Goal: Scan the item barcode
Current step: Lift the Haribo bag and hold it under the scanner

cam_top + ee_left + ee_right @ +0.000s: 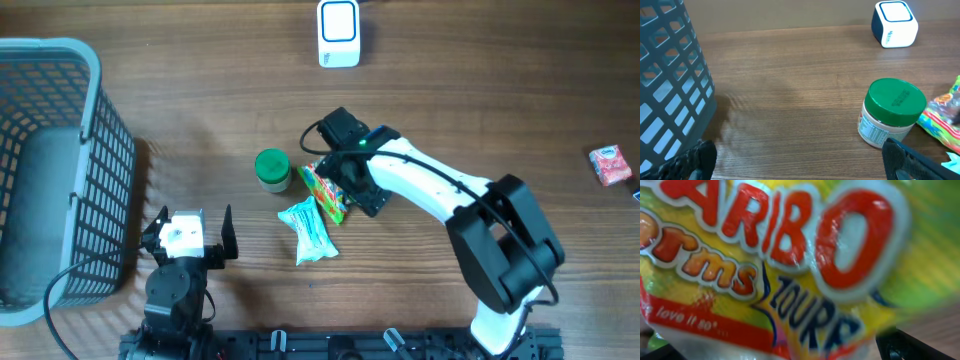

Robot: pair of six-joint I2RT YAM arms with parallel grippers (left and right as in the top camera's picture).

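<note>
1. Haribo candy bag (327, 195): flat on the wooden table (200, 100), near the middle. Sits just beside the green-lidded jar (272, 170) and touches, or nearly touches, the pale blue packet (310, 232). Lies well apart from the white scanner (339, 33) at the far edge, so nothing is presented to it yet.
2. Right gripper (338, 182): poised directly over the bag, so low that the printed front fills the wrist view. Fingertips (910, 347) show only at the lower corners, far apart: spread and straddling the bag rather than pinching it. Reads as the setup for a grasp from above.
3. Left gripper (194, 215): parked near the front edge beside the basket (100, 150), fingers wide apart and holding nothing. Probably kept back to leave the working space to the other arm.
4. Logo side up, with no barcode in sight. Probably printed on the hidden face, which would call for lifting the bag and turning that face toward the scanner.
5. Soft, crinkly film: likely to sag or slip in a shallow pinch. With the jar so close, a closing finger could nudge it.
</note>
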